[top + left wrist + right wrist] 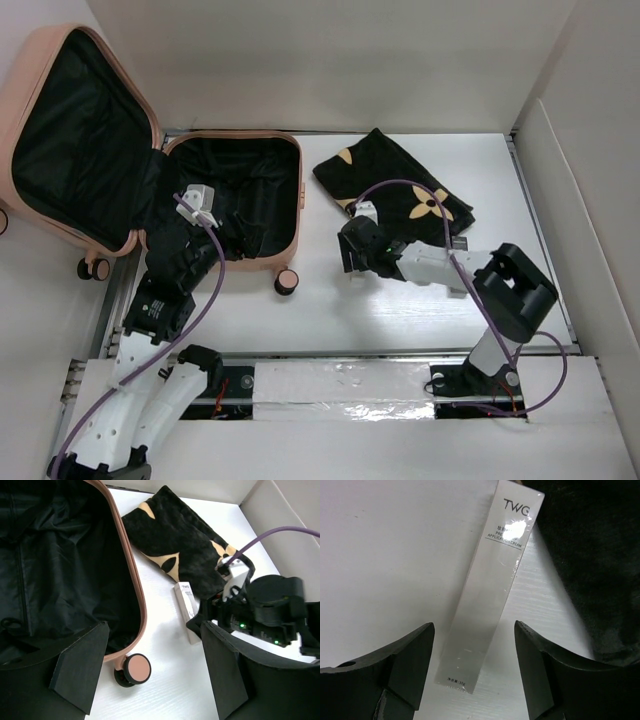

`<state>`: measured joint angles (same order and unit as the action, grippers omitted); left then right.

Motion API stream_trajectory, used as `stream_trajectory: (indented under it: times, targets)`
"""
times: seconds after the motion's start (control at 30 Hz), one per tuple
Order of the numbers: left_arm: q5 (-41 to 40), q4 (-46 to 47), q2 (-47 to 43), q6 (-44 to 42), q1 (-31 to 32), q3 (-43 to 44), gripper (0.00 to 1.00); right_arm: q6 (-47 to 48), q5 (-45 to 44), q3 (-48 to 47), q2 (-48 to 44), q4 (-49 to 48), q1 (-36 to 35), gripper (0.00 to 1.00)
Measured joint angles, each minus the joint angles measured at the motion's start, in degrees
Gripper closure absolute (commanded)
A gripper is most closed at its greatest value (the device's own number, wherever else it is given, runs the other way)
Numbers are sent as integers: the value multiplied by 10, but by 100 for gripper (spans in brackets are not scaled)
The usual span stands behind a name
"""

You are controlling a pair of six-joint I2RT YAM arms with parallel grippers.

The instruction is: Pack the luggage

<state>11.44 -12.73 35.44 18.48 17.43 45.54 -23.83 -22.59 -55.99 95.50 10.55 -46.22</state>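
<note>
The luggage, a salmon-pink hard-shell suitcase, lies open at the far left of the table. Its base is flat on the surface, and its lid stands up in the left corner, cut off by the picture's edge. The left gripper hangs over the base's black lining near the front rim, jaws spread wide and holding nothing. In the overhead view its dark fingers merge with the lining and are hard to make out. In its wrist view the pink rim runs between the fingers, with a caster wheel just outside the shell.

Right of the suitcase a strip of bare table is open, bounded by the black cloth with gold flowers. The right gripper is low over that strip, released. Its fingers straddle a long white TWG cream box without touching it. The box's far end lies at the cloth's edge; whether they touch I cannot tell. In the overhead view the gripper covers the box. A white panel closes the right side.
</note>
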Motion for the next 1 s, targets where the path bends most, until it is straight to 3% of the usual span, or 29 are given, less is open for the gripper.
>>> stream_trajectory:
  times: [0.33,0.67,0.87,1.0]
  targets:
    - [-6,-4,-12,0,6,0,29,-28,-21,-9,56,-20,-1,53]
    - [-10,-4,-17,0,10,0,29,-19,-46,-26,0,15,-31,54]
    - [-17,-5,-21,0,10,0,30,24,-5,-126,-63,-6,-69,58]
    - [-32,-10,-26,0,10,0,31,47,51,-263,-8,-35,-74,58]
